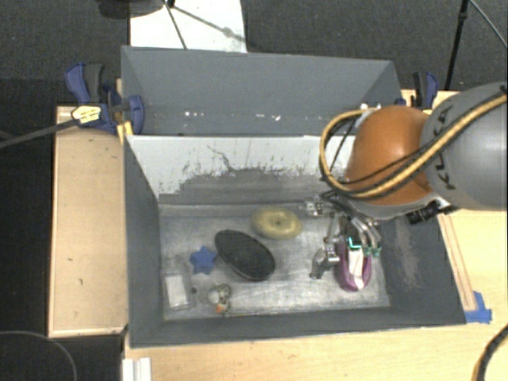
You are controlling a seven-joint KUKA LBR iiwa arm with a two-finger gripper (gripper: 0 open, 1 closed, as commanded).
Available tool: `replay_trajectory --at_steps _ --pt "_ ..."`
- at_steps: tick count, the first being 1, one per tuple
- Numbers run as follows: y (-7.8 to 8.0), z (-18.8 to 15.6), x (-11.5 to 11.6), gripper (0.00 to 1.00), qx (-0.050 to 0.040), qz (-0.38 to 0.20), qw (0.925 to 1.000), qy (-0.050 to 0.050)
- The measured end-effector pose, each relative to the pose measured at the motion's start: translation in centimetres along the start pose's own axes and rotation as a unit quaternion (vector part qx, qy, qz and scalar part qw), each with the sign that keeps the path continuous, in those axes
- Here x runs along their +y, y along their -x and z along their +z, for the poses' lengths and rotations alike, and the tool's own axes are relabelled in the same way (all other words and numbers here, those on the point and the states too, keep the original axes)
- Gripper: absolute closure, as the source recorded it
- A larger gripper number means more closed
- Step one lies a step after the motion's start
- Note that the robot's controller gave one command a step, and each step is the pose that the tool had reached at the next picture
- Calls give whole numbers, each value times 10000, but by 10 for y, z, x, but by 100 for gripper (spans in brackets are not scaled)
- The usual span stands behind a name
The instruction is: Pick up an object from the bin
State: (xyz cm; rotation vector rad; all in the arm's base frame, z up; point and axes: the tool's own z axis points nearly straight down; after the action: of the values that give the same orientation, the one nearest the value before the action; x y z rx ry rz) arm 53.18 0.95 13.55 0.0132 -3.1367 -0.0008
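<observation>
**A:** Where is the gripper?

**B:** The gripper (pixel 341 262) hangs low over the floor of the bin (pixel 147 236), close to the right wall and toward the front edge, under the arm's orange cover (pixel 389 153).

**A:** What lies there?

**B:** A purple rounded object (pixel 355 274) with a bit of white and green at its upper end. It is right against the gripper, on its right side.

**A:** Is it clasped?

**B:** I cannot tell whether the gripper is spread or closed, or whether it grips the purple object.

**A:** And the rest?

**B:** All apart from the gripper. A pale yellow ring (pixel 276 224) lies mid-floor near the back wall. A black oval pad (pixel 244 254) is just in front of it, and a blue star-shaped piece (pixel 204 260) lies left of the pad. A clear block (pixel 175 288) and a small round thing (pixel 220 295) sit by the front left corner.
</observation>
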Motion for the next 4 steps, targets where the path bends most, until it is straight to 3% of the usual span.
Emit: replay_trajectory --at_steps 1,2,3,4 --pt "29 61 64 0 -47 -602 9982 3" --pt "36 57 -37 0 -66 -287 9996 -12" --pt "63 6 -27 0 -71 146 9999 2" --pt "57 61 -35 0 -28 1231 9924 9"
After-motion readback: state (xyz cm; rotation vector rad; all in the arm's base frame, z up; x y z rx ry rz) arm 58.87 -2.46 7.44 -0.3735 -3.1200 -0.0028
